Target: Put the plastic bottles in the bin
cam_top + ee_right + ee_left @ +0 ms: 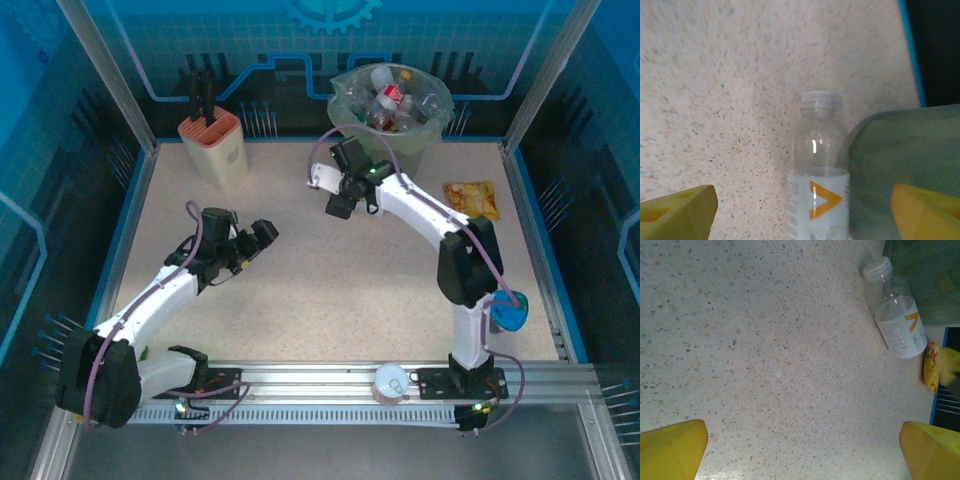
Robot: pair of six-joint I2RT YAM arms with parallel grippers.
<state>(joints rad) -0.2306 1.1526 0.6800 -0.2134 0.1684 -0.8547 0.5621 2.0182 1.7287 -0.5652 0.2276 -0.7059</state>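
Observation:
A clear plastic bottle [817, 200] with a white label and an orange mark lies on the speckled table, its white cap pointing away from my right wrist. It rests right beside the green bin [900, 160]. My right gripper [802, 202] is open, its yellow fingers [680, 212] on either side of the bottle and apart from it. From above, the bottle [322, 178] shows partly hidden beneath the right gripper [338, 200], and the bin [345, 100] holds several bottles. My left gripper [262, 235] is open over bare table. Its wrist view shows the bottle [895, 315] and the bin [930, 280] far right.
A peach knife block [215, 148] stands at the back left. A yellow-orange snack bag [472, 198] lies right of the bin. A blue object [508, 315] sits by the right arm. A white round object [390, 382] rests on the front rail.

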